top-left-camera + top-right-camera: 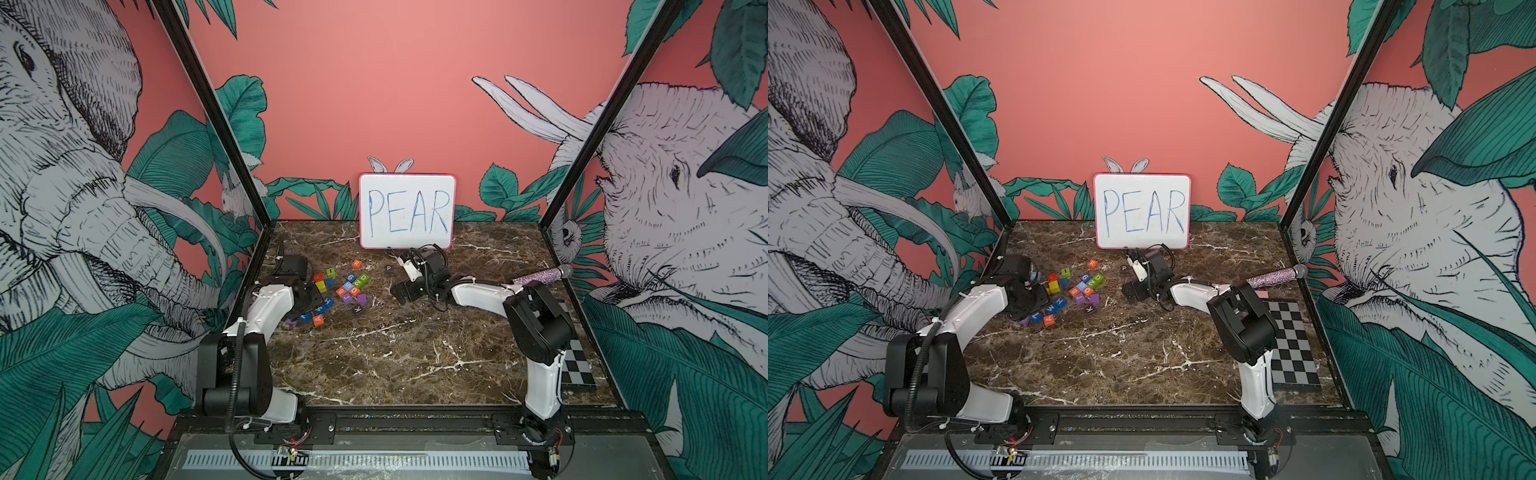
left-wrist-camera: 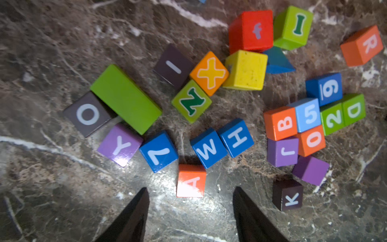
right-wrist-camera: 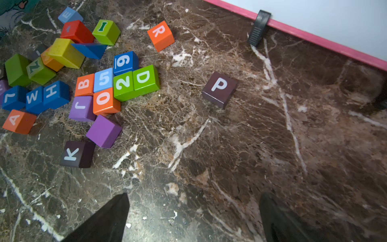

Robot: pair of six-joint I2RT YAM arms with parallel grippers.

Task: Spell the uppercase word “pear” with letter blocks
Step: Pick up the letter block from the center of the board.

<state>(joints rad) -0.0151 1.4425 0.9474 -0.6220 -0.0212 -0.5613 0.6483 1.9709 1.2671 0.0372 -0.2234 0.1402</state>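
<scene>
Your counter (image 1: 374, 353) is polished dark marble veined with white, slick enough, I judge, that a nudged cube skids. The whiteboard (image 1: 406, 212) stands at its back edge. Your left claw (image 2: 190, 188) hangs partly spread and empty, its dark tapered tips just short of the orange A (image 2: 191, 181). Blue W (image 2: 208, 148) crowds A's far corner, so a skewed close could drag both. Your right claw (image 3: 194, 193) gapes wide and empty, with brown P (image 3: 219, 89) lying alone ahead. Orange R (image 3: 160, 35) sits apart from the heap, and pale-blue E (image 3: 69, 14) lies at its far edge. Most blocks are crisp-edged painted cubes.
</scene>
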